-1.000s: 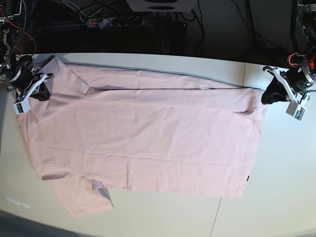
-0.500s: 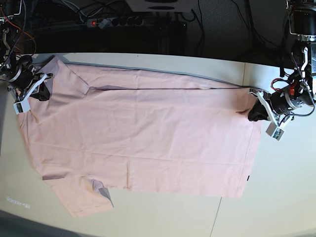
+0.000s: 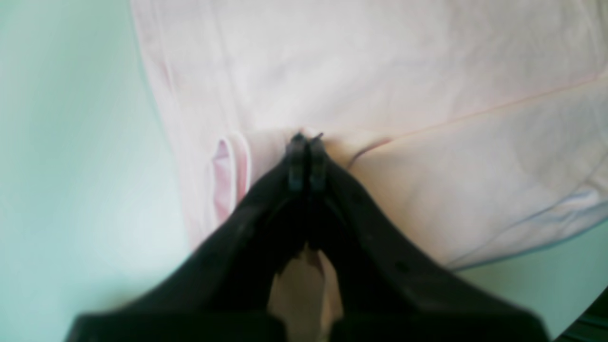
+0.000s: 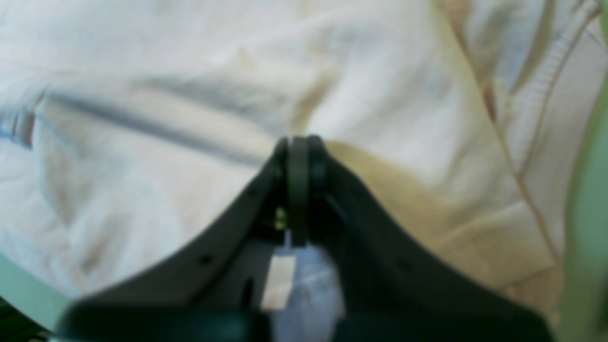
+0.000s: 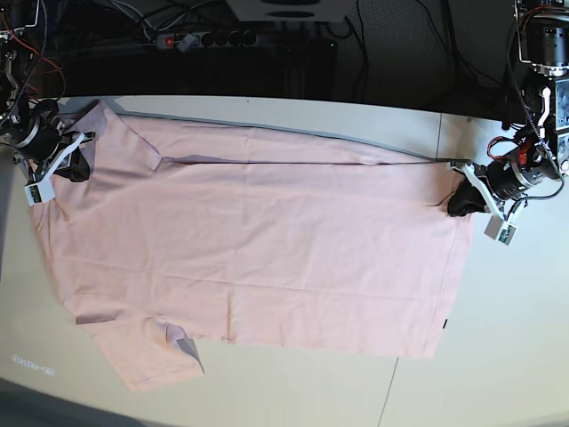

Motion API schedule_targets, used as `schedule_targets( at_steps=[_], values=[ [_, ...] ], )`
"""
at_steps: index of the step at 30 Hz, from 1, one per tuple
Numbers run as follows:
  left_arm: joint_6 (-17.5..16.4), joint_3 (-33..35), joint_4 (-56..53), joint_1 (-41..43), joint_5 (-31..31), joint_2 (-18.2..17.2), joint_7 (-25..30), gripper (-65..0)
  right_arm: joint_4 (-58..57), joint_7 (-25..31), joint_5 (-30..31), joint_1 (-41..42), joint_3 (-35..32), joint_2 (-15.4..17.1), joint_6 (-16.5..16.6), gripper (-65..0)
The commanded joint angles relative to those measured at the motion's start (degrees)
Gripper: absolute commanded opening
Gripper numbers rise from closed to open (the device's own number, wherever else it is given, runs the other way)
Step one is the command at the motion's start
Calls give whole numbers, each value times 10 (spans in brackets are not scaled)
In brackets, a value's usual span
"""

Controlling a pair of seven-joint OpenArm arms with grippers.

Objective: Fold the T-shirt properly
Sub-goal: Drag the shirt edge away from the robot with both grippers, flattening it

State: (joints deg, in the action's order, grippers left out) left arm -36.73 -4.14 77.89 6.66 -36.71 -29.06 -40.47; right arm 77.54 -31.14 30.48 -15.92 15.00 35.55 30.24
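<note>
The pale pink T-shirt (image 5: pixel 258 249) lies spread flat on the table, its far edge folded over along a long crease. At the shirt's right edge in the base view, my left gripper (image 5: pixel 458 203) is shut on the fabric. The left wrist view shows my left gripper (image 3: pixel 306 139) pinching a small fold of the T-shirt (image 3: pixel 380 71) near the hem. My right gripper (image 5: pixel 78 167) is shut on the shirt's far left corner. In the right wrist view, my right gripper (image 4: pixel 299 142) is closed on the crumpled T-shirt (image 4: pixel 166 118) near the ribbed collar (image 4: pixel 555 71).
The pale table (image 5: pixel 516 338) extends past the shirt on the right and near sides. A power strip (image 5: pixel 204 39) and cables lie in the dark area behind the table's far edge. One sleeve (image 5: pixel 151 356) reaches toward the near left edge.
My left gripper has moved down with the shirt's right corner, slackening the folded far edge. The right arm has stayed still.
</note>
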Motion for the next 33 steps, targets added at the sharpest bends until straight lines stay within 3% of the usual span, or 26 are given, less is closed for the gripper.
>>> schedule_targets(
  at_steps=[1, 9, 18, 26, 33],
  values=[
    [0, 0, -3, 17, 31, -8, -52, -650, 2, -23, -10, -9, 3, 12, -3, -650],
    [0, 0, 5, 81, 17, -8, -47, -650, 2, -24, -11, -21, 3, 12, -3, -650],
    [1, -7, 87, 147, 17, -7, -48, -650, 2, -38, -11, -24, 3, 15, -2, -650],
    [-8, -84, 101, 178, 17, 6, -48, -650, 2, -32, -11, -59, 9, 39, -2, -650],
    [-15, -98, 101, 167, -34, 6, -48, -650, 2, -32, -4, -56, 10, 44, -2, -650]
  ],
)
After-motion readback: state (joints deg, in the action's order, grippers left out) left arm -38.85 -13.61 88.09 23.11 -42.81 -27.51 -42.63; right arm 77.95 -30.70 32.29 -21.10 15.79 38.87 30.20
